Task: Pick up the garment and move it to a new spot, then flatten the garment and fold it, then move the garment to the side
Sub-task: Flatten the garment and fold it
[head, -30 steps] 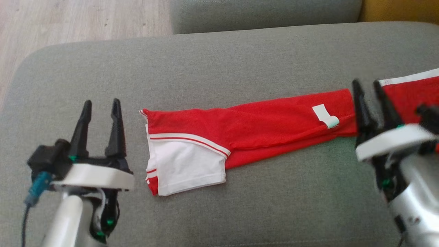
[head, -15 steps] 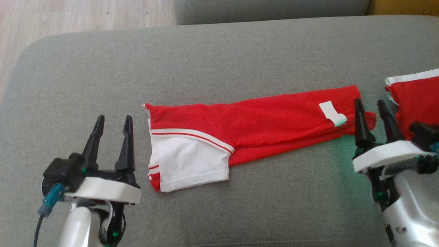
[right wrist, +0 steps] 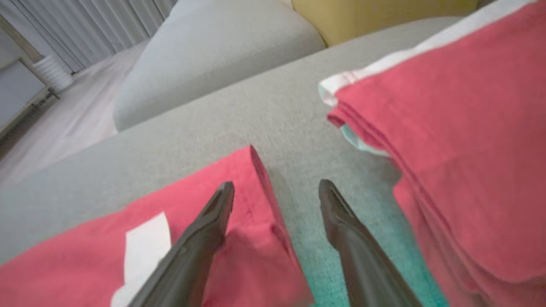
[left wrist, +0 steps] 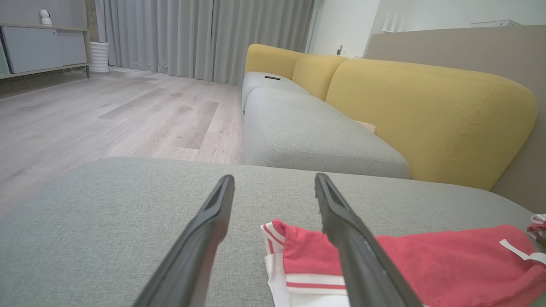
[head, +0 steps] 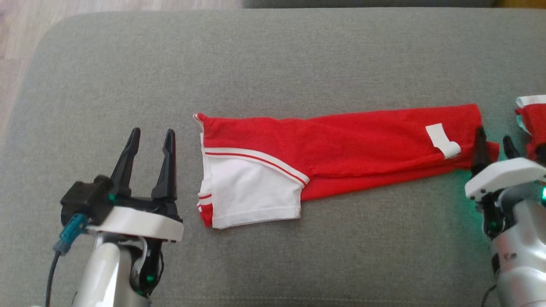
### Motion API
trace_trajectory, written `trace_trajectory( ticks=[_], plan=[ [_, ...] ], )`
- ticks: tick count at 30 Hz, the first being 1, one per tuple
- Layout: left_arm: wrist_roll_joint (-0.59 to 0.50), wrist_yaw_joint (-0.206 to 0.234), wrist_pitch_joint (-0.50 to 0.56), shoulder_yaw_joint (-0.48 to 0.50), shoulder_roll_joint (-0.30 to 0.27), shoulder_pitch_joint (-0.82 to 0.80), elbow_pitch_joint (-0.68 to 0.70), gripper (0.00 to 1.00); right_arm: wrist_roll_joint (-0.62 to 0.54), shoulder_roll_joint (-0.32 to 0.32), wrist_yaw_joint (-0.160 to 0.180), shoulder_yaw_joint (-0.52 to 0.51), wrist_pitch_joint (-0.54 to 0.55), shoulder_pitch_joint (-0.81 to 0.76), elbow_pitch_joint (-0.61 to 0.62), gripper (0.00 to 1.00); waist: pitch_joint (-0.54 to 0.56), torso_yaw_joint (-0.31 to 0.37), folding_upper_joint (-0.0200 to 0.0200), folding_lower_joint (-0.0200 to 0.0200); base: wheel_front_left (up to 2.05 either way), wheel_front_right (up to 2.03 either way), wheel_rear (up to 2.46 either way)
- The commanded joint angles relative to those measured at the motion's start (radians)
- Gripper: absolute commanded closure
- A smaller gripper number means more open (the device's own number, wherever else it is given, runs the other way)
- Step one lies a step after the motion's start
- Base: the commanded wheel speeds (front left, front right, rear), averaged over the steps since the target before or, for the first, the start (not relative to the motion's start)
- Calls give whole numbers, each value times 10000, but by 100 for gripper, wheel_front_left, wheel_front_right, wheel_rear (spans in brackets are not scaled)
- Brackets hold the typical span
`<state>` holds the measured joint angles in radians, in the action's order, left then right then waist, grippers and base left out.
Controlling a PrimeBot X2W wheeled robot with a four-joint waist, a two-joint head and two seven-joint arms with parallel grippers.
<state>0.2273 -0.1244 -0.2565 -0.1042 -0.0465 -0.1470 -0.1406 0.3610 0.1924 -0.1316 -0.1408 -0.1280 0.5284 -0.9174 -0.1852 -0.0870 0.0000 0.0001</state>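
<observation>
Grey cushion [head: 273, 51] bearing the red garment [head: 341, 136], folded into a long strip across its middle. Left gripper [head: 152, 131], jaws apart and empty, stands beside the white-sleeved end; right gripper [head: 494, 135], likewise unclenched, sits at the labelled end. Advice: pinch all layers at both ends together.

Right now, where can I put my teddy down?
Bare cushion lies beyond the red garment, and in front of it, right of the left end effector. Crowded: where the right end effector sits between it and a second red garment.
</observation>
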Motion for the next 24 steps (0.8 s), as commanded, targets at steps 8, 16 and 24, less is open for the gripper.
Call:
trace_trajectory(
  ticks=[8,16,24],
  plan=[
    [117,-59,-53,352,-39,-307,209,0,-671,-443,9,-368,165,490,-1094,0,110,-13,0,-1,0,0,0],
    [116,-61,-53,345,-38,-382,270,0,-689,-763,9,-416,308,577,-1626,0,114,168,0,-1,0,0,0],
    [99,-62,-53,268,-38,-408,227,0,-569,-666,9,-214,-201,628,-1469,100,41,218,0,-1,0,0,0]
  ],
)
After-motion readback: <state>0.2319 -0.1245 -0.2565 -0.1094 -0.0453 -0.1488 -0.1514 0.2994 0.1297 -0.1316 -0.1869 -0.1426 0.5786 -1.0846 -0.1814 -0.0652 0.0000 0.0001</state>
